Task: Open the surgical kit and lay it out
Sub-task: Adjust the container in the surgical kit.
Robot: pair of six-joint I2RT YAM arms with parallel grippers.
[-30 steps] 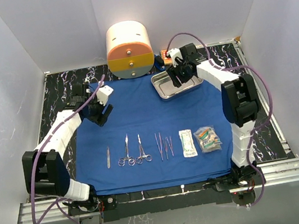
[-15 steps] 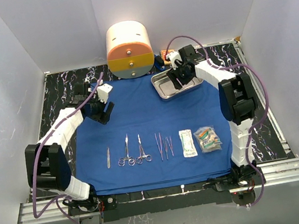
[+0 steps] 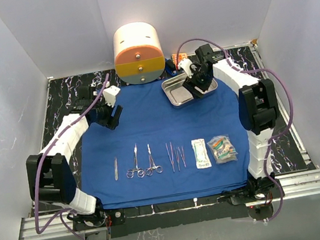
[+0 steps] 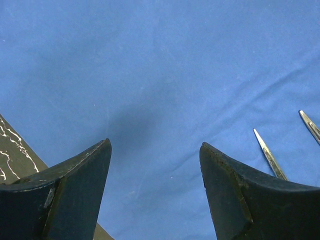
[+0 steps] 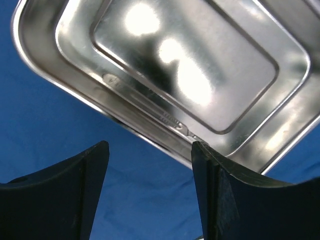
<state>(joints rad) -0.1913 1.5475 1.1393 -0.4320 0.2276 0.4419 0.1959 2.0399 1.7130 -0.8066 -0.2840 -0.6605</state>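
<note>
The surgical kit's royal-blue cloth (image 3: 155,127) lies spread flat. On its near half sits a row: a scalpel (image 3: 115,168), scissors (image 3: 135,164), forceps (image 3: 151,161), tweezers (image 3: 175,156) and two clear packets (image 3: 200,153) (image 3: 222,148). The steel tray (image 3: 176,96) stands at the far right of the cloth. In the right wrist view a scalpel (image 5: 150,107) lies inside the tray (image 5: 200,60) along its near wall. My right gripper (image 5: 150,150) hangs open over that tray edge, holding nothing. My left gripper (image 4: 155,147) is open above bare cloth (image 4: 150,65), with two instrument tips (image 4: 270,156) to its right.
A round cream-and-orange drawer container (image 3: 137,53) stands at the back, just beyond the cloth. A small orange box (image 3: 181,59) peeks out behind the right arm. Black marbled tabletop (image 3: 61,93) borders the cloth, and white walls close in on three sides.
The right gripper has turned and shifted slightly right over the tray, its jaws a little wider. The left gripper has drifted slightly toward the back.
</note>
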